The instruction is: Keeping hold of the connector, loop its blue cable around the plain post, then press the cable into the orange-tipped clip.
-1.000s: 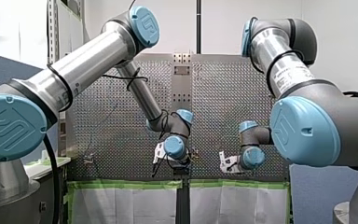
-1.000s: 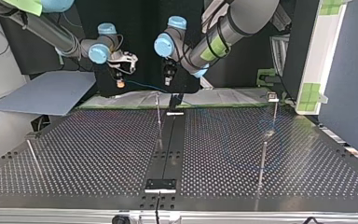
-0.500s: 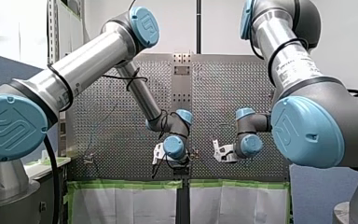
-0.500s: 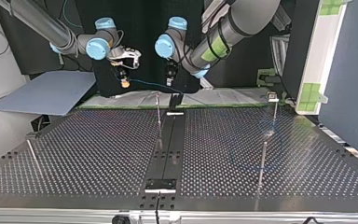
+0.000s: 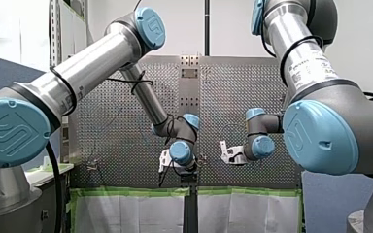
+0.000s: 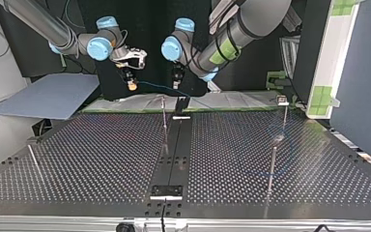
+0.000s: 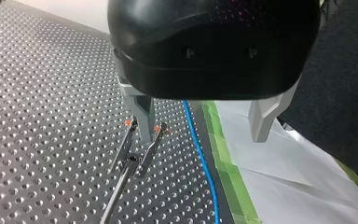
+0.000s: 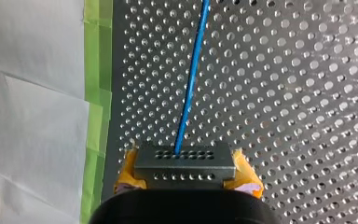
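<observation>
My right gripper has its yellow pads clamped on the grey connector. The blue cable runs straight ahead from it over the perforated table (in the top view, that gripper hangs above the table's far edge, left of the middle). My left gripper stands wide and grips nothing, with the cable passing below between its fingers and the orange-tipped clip close by one finger.
</observation>
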Action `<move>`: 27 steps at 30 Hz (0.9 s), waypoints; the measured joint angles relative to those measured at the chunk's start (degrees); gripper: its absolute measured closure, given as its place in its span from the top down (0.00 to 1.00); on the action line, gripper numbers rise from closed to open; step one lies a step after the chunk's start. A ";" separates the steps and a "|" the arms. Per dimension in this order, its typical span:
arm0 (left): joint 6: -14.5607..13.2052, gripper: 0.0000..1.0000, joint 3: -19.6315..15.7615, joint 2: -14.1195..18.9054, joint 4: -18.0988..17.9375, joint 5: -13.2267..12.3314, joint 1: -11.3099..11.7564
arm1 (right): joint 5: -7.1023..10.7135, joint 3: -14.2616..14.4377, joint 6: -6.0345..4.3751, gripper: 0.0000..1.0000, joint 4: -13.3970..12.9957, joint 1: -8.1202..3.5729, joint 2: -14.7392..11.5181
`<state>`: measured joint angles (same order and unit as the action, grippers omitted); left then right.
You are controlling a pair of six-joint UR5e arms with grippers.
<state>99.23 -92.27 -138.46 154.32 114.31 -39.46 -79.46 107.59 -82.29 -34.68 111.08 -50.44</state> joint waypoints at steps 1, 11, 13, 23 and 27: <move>0.67 1.00 0.00 0.00 0.11 -0.05 0.06 | 0.24 0.01 0.08 0.00 0.18 0.05 -0.02; 6.32 1.00 0.00 -0.04 0.25 -2.41 0.59 | 3.08 1.20 -0.12 0.00 0.18 0.08 -2.12; 7.39 1.00 0.00 -0.03 0.19 -3.35 0.78 | 3.78 1.59 -1.03 0.00 -0.64 0.06 -2.77; 12.72 1.00 -0.01 -0.07 -3.23 -8.61 2.02 | 4.76 1.87 -3.32 0.00 -1.61 0.05 -3.30; 14.90 1.00 -0.01 -0.08 -5.40 -10.27 2.55 | 5.29 1.89 -3.47 0.00 -1.68 -0.07 -3.31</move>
<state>114.13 -92.28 -138.53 148.92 104.03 -36.90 -74.17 109.47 -85.76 -36.36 111.01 -53.74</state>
